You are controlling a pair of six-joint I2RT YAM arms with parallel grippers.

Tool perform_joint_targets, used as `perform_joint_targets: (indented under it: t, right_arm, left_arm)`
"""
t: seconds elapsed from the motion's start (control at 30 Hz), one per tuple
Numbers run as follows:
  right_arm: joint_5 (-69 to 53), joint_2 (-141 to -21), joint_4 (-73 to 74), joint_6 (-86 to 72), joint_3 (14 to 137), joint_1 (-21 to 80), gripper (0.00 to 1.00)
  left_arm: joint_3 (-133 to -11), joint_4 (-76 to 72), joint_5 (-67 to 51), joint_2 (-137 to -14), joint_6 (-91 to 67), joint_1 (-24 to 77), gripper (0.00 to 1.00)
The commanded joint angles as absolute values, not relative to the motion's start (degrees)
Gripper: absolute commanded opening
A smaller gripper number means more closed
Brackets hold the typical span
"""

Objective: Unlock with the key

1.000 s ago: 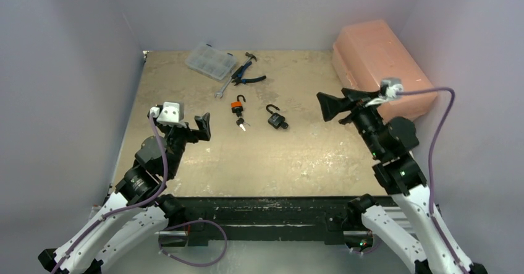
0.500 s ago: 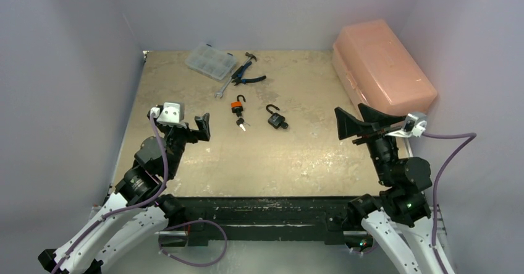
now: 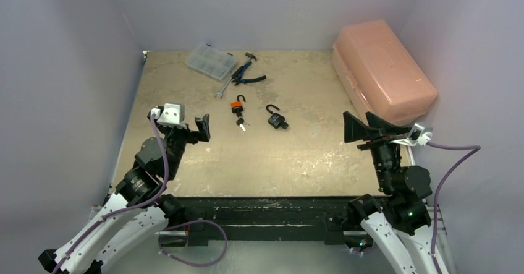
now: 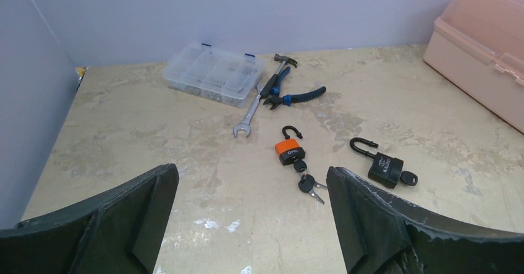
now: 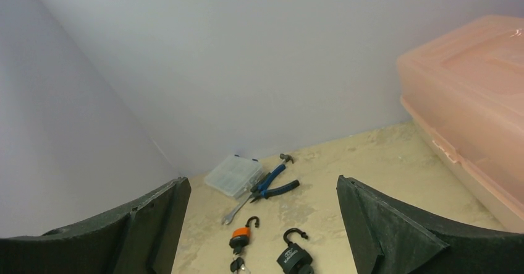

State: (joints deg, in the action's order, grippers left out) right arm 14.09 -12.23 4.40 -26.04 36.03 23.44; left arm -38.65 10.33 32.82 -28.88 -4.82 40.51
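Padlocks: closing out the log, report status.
Left gripper, right gripper open, empty. Orange padlock, black padlock: shackles open, keys in. Nothing blocking.

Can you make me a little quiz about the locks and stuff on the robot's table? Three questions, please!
1. True or false: the orange padlock has its shackle popped open.
2. Which one lies closer to the pink toolbox? A) the orange padlock B) the black padlock
3. Fill in the blank: the left gripper and the right gripper are both ____, with nothing held in them.

Key: 1 true; 2 B; 3 open.
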Motion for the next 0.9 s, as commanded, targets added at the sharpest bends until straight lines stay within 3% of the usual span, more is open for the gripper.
perform_joint_targets:
  t: [0.0,0.87]
  right_arm:
    - [15.66,-13.36,4.74,-26.87,36.05,23.55,0.99]
    - [17.78,-14.72,7.77,-28.15,37.34,23.55,0.99]
  left_arm:
    - [-38.76,7.97,33.03,-28.17,-3.52,40.16,0.99]
    - [-38.94,8.09,34.28,-27.30,-4.17,40.14,0.99]
